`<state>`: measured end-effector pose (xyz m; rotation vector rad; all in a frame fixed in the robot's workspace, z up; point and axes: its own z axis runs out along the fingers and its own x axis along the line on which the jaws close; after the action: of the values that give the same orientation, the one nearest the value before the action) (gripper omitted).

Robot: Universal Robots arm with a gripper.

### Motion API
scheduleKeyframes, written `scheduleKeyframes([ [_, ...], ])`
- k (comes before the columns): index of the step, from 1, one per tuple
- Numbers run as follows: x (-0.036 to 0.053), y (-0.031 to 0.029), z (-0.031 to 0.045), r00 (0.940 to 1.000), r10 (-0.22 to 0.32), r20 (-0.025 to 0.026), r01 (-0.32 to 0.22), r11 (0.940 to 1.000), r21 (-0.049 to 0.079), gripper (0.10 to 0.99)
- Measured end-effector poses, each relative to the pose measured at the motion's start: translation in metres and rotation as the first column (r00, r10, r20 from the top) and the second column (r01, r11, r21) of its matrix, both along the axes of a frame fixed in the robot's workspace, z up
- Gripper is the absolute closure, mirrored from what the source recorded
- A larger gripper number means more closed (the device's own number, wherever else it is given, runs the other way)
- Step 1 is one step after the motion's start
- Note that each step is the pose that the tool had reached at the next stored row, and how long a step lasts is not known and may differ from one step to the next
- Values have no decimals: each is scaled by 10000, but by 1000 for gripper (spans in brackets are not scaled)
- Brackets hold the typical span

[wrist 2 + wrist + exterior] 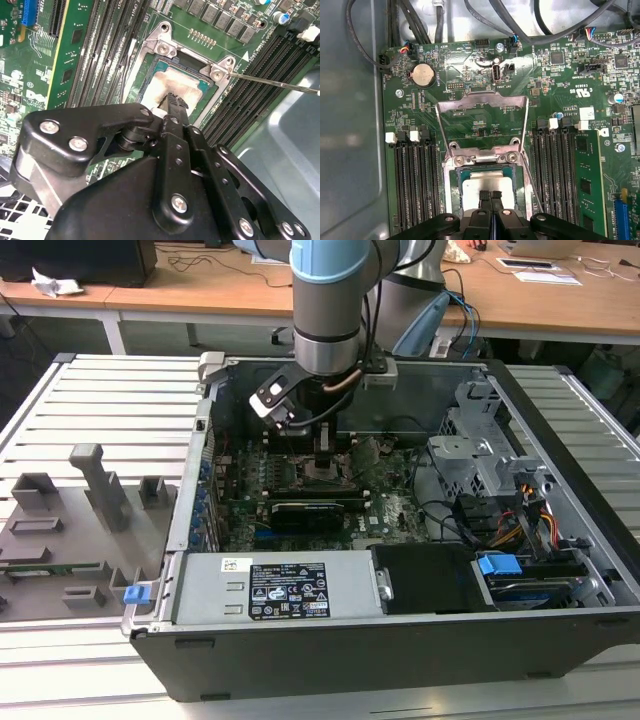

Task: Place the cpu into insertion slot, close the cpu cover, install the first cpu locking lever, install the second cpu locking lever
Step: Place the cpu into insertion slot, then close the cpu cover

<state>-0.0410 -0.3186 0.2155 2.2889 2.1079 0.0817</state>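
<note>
The cpu [487,183] lies flat in the slot [456,187], a small square chip with a silver-grey metal top. In the second wrist view that top is smeared with pale, dull residue. A thin dark teal border of the slot shows around it in both wrist views.

The end effector [491,196] stands straight down over the chip. Its two black fingers [485,199] are pressed together with nothing between them, and their tips rest on or just above the chip's top; I cannot tell which.

The cover [481,101], a thin silver frame with a window cut-out, is swung up and open from the slot's hinged edge. The green motherboard [560,90] shows through the window. A thin wire lever [270,80] sticks out beside the slot, unlatched.

In the exterior view the arm [325,300] reaches down into the open computer case [400,640].
</note>
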Motion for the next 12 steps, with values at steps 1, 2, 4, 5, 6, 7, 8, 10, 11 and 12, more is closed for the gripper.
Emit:
scheduleKeyframes([
  [1,0,0,2,10000,0,0,0,10000,0,980],
  [2,0,0,7,10000,0,0,0,10000,-1,980],
  [4,0,0,17,10000,0,-1,0,10000,-2,980],
  [5,0,-1,26,10000,0,-1,0,10000,-2,980],
  [6,0,0,34,10000,0,0,0,10000,0,980],
  [7,0,0,39,10000,0,-1,0,10000,0,980],
  [8,0,0,40,10000,0,0,0,10000,1,980],
  [10,0,0,45,10000,0,0,0,10000,0,980],
  [11,0,0,50,10000,0,-1,0,10000,-1,980],
  [12,0,0,53,10000,0,1,0,10000,1,980],
])
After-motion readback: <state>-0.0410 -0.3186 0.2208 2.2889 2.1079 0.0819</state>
